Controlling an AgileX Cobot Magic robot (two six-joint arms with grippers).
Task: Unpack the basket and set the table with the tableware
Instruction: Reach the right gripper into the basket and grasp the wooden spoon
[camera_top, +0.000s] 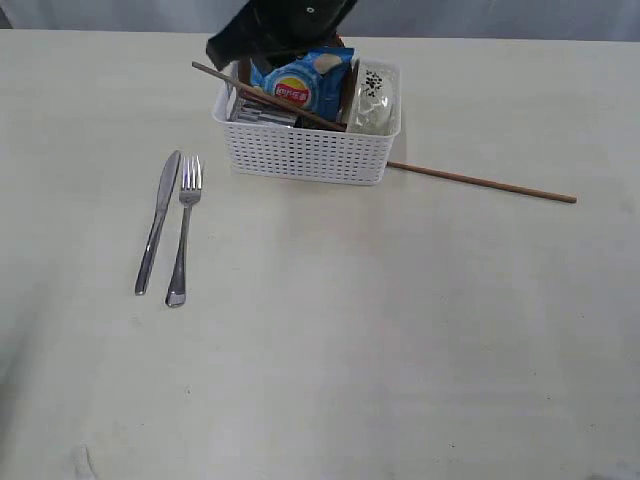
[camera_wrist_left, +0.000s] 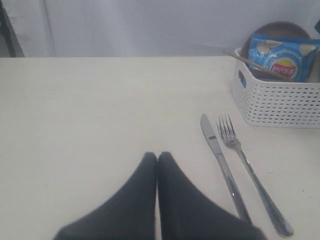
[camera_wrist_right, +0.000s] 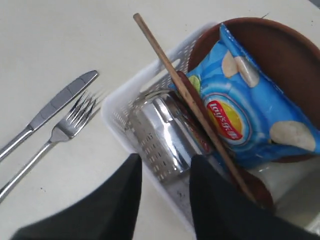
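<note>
A grey curtain hangs behind the pale cream table. At its far edge stands the white perforated basket.

The right gripper hangs over one end of the basket with its fingers spread and nothing between them. Below the gap between them are the basket's rim and a steel cup lying on its side inside. Just beyond the cup from this gripper, a thin wooden chopstick leans slantwise across the basket, one end sticking out past the rim. A reddish-brown wooden spoon lies under it. Further from the gripper, a blue chip bag stands against a brown round plate. A clear plastic packet with black print sits at the basket's far end.

A second chopstick lies flat on the table, well apart from the right gripper, reaching out from the far side of the basket.

The left gripper hovers well above bare table with its fingers pressed together, holding nothing. Near it, between it and the basket, a steel knife and fork lie side by side, just apart.
</note>
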